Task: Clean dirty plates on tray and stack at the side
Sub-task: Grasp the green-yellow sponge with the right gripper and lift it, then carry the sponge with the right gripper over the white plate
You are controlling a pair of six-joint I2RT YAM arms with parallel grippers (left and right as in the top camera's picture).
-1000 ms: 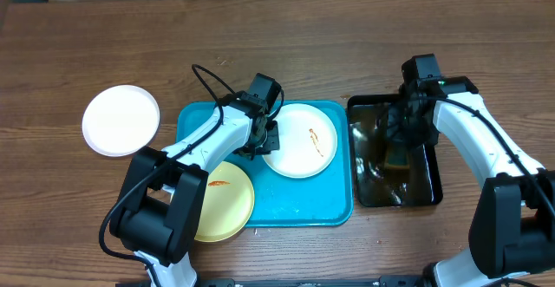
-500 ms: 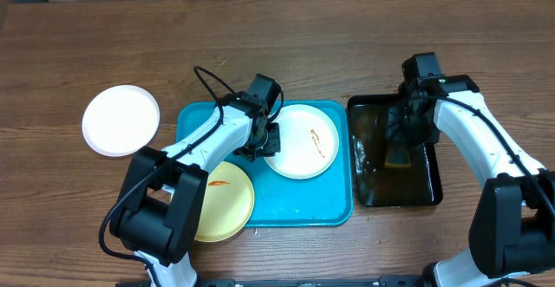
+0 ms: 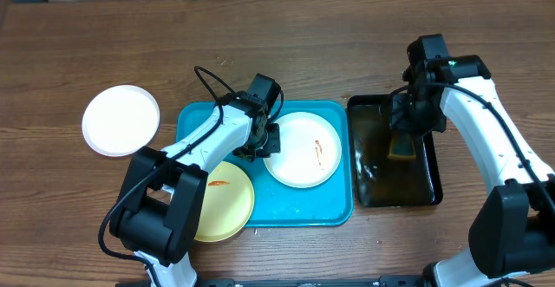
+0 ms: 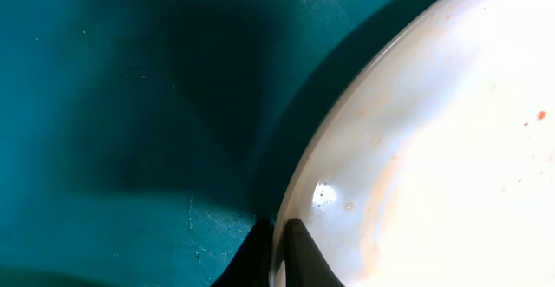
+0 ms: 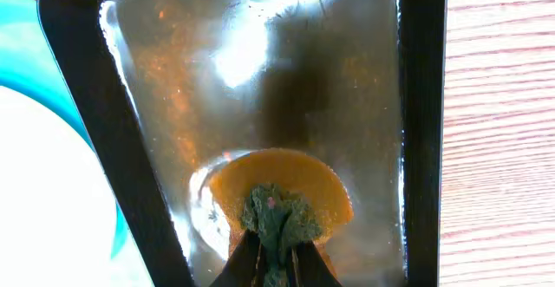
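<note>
counter [image 3: 303,44]: brown wood grain, matt. tray [image 3: 303,205]: turquoise plastic, smooth, fine scratches. white plate [image 3: 290,170] at tray's 3 o'clock: smooth, glossy. basin [image 5: 130,166]: black plastic, liquid inside reflective. sponge [image 5: 282,183]: orange foam, rough green scouring layer.

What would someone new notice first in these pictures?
The turquoise tray at centre, where the left gripper pinches the rim of a white plate streaked with orange. To the right, the right gripper holds an orange sponge over a black basin; a clean white plate sits alone far left.
</note>
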